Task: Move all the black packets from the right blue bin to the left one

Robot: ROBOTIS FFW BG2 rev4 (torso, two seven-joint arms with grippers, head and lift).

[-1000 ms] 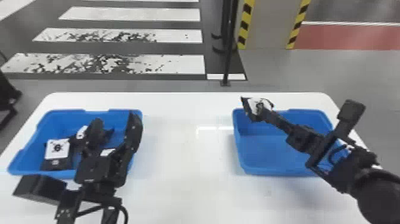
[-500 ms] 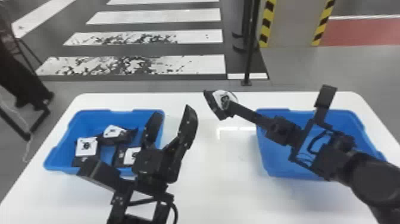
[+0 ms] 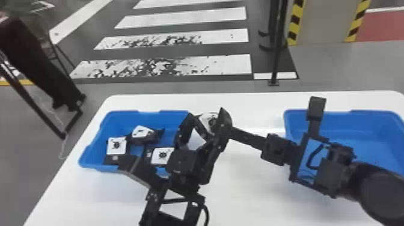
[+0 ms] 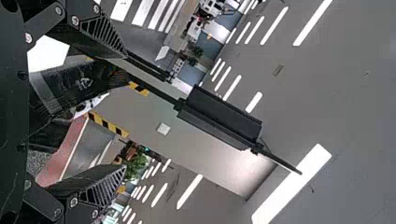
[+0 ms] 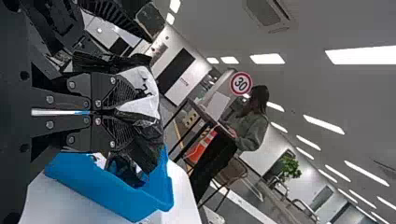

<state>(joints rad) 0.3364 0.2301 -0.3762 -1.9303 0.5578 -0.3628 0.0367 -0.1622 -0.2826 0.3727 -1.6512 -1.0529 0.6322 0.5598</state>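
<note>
Our right tool (image 5: 123,111) clenches a black packet (image 3: 210,120) between our left tool's (image 3: 206,113) spread fingers, the left blue bin (image 3: 115,121) at nine o'clock; letting go before those close could drop it on the tabletop (image 3: 240,195).

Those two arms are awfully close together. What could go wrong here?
If the right tool lets go before the left tool, open around the packet, closes, the packet could drop, perhaps onto the table rather than into the left bin. The two might also bump, being so close.
</note>
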